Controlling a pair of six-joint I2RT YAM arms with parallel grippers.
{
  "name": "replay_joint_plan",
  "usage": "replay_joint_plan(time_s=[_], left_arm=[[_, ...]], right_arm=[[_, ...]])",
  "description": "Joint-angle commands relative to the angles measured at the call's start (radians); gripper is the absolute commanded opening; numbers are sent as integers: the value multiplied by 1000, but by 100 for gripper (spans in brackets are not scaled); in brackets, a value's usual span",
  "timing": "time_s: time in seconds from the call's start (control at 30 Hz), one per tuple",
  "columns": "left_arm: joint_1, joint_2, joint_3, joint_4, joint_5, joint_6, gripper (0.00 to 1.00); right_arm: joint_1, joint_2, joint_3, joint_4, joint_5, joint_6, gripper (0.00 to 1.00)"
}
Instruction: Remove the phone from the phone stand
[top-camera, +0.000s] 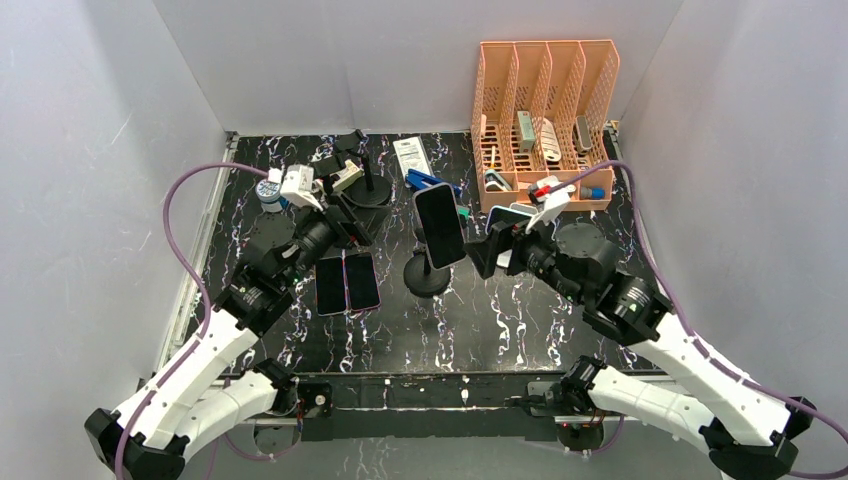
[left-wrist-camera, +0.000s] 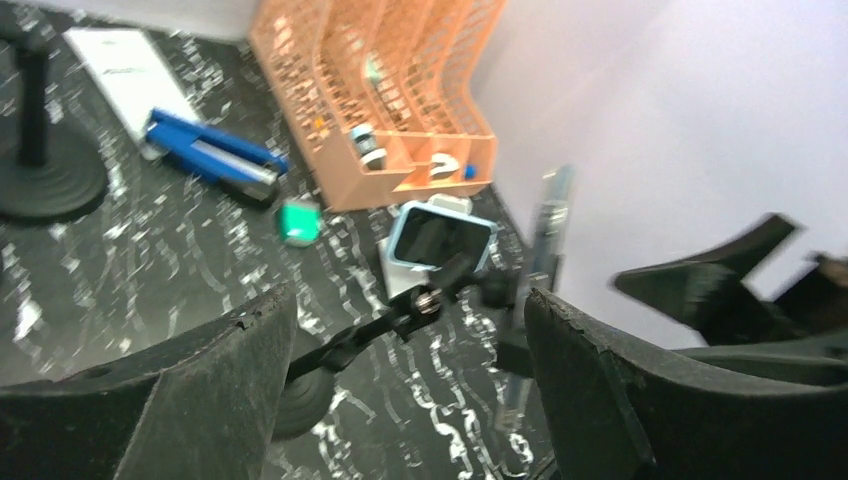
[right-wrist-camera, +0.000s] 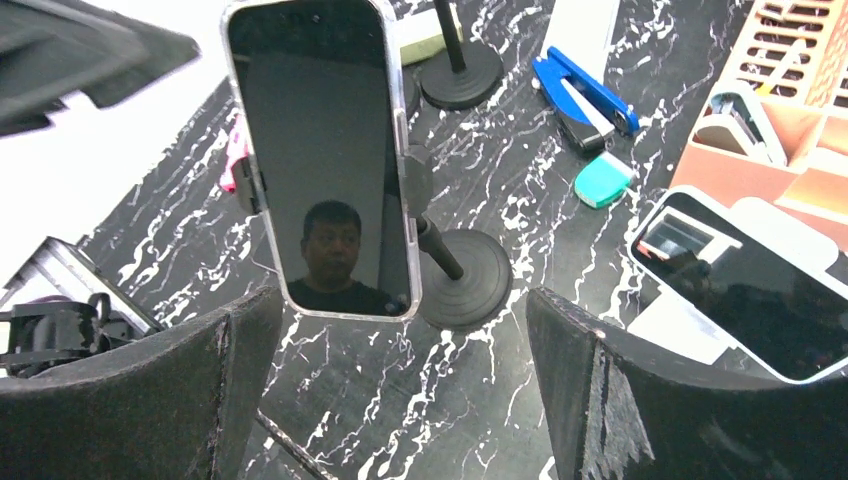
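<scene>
A black phone stands upright, clamped on a black phone stand with a round base at the table's middle. In the right wrist view the phone faces me, screen dark, with the stand's base behind it. My right gripper is open and empty, just right of the phone, not touching it. My left gripper is open and empty, left of the phone. In the left wrist view the phone shows edge-on and blurred, on the stand's arm.
Two phones lie flat left of the stand. A second stand is at the back. An orange file rack stands back right, a white-cased phone in front of it. A blue stapler and teal eraser lie nearby.
</scene>
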Motion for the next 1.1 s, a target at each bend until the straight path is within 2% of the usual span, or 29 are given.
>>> replay_joint_plan(time_s=[0.0, 0.1, 0.2, 0.37, 0.57, 0.77, 0.97, 1.07], left_arm=[[5, -45, -73, -78, -142, 15, 80], [5, -88, -129, -48, -127, 4, 80], [5, -120, -156, -50, -103, 9, 80], [5, -152, -171, -71, -65, 17, 79], [5, -154, -163, -69, -2, 18, 79], [5, -156, -179, -55, 35, -4, 78], [5, -178, -202, -13, 123, 15, 78], [5, -186, -201, -29, 125, 17, 78]], right_arm=[[3, -17, -32, 120, -34, -27, 99], [3, 25, -7, 76, -13, -15, 99], [3, 56, 8, 44, -66, -29, 99], [3, 58, -9, 104, -170, -20, 99], [4, 63, -32, 171, -198, 43, 99], [3, 118, 14, 106, -242, 5, 99], [4, 147, 27, 78, -195, -20, 99], [3, 156, 23, 82, -187, -28, 99]])
